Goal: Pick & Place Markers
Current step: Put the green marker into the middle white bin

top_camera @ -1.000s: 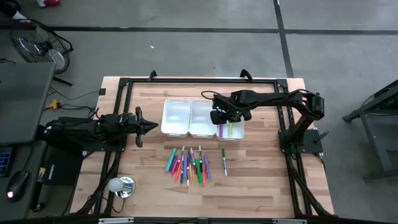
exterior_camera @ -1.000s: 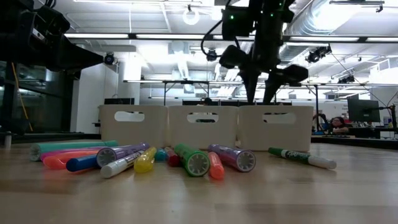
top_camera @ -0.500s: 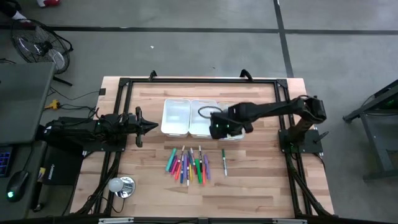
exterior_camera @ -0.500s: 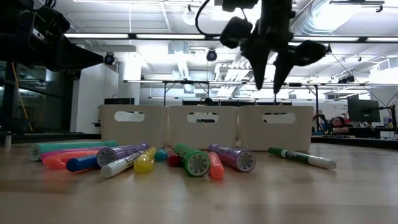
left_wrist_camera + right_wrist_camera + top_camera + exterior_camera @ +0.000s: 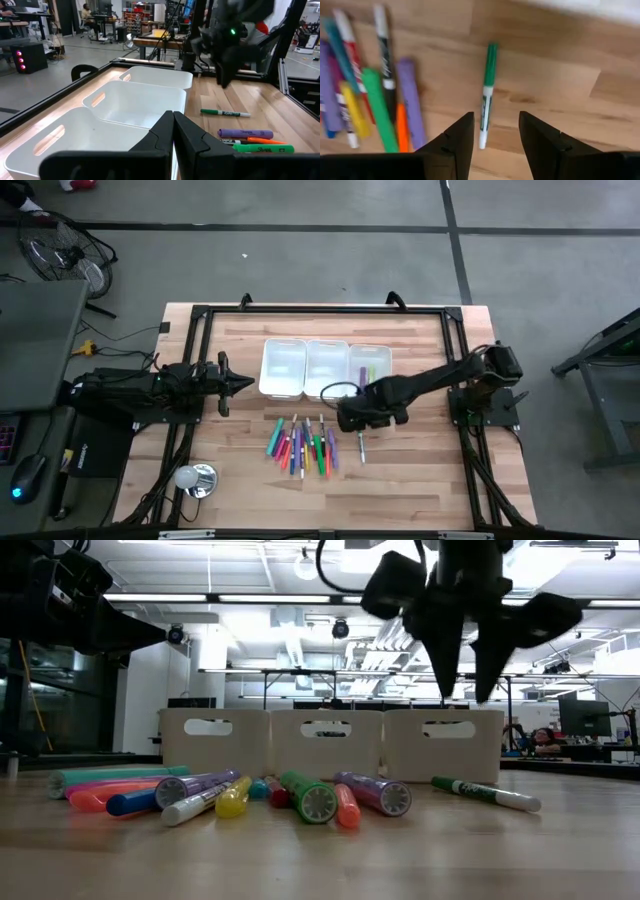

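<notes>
Markers (image 5: 303, 445) flat, clustered on table

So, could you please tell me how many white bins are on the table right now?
3, side by side in a row behind the loose markers: the left bin, the middle bin, and the right bin, which already holds markers. None seem hidden.
</notes>
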{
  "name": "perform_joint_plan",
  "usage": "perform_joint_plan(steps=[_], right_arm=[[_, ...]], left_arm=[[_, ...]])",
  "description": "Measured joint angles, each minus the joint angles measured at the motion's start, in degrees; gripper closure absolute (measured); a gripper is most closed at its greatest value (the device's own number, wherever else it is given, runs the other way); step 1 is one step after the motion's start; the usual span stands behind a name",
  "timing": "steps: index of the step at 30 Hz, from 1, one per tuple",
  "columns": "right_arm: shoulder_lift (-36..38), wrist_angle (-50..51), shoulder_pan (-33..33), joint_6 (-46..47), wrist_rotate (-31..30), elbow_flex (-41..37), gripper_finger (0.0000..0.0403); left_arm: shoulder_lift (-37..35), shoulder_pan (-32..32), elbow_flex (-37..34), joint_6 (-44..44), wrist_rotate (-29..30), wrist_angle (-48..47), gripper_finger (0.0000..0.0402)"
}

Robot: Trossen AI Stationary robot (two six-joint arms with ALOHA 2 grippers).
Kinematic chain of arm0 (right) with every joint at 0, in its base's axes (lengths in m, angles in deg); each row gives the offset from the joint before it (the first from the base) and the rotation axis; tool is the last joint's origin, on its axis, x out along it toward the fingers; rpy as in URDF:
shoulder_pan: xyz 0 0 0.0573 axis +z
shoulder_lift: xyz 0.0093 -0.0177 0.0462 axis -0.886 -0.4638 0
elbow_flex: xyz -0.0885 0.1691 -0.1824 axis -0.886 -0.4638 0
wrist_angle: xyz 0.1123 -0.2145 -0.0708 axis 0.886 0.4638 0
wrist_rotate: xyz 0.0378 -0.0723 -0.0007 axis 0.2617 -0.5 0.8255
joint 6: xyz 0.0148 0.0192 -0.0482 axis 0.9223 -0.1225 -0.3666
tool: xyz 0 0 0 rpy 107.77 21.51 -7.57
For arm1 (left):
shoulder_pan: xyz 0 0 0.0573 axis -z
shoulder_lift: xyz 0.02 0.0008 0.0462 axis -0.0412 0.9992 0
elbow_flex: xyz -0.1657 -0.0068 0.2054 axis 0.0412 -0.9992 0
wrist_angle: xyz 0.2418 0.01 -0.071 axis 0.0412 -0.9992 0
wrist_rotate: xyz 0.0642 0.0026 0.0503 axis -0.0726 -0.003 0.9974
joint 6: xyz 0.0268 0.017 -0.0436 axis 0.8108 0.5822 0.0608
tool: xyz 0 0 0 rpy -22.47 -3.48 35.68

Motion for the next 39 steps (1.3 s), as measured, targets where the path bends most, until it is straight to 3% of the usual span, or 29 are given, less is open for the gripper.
perform_joint_plan(steps=[4,13,39], right_arm=[[-3.78,-2.84,1.80,2.33,2.83,0.00,0.0258],[-9.03,-5.82,2.38,3.67,2.21,0.04,0.0248],[-15.10,-6.64,1.99,0.44,2.99,0.28,0.0251]], left_arm=[[0.01,0.00,-0.01,-0.01,0.00,0.00,0.0394],[0.01,0.00,-0.01,0.00,0.00,0.00,0.0394],[-0.01,0.00,0.00,-0.01,0.00,0.00,0.0394]])
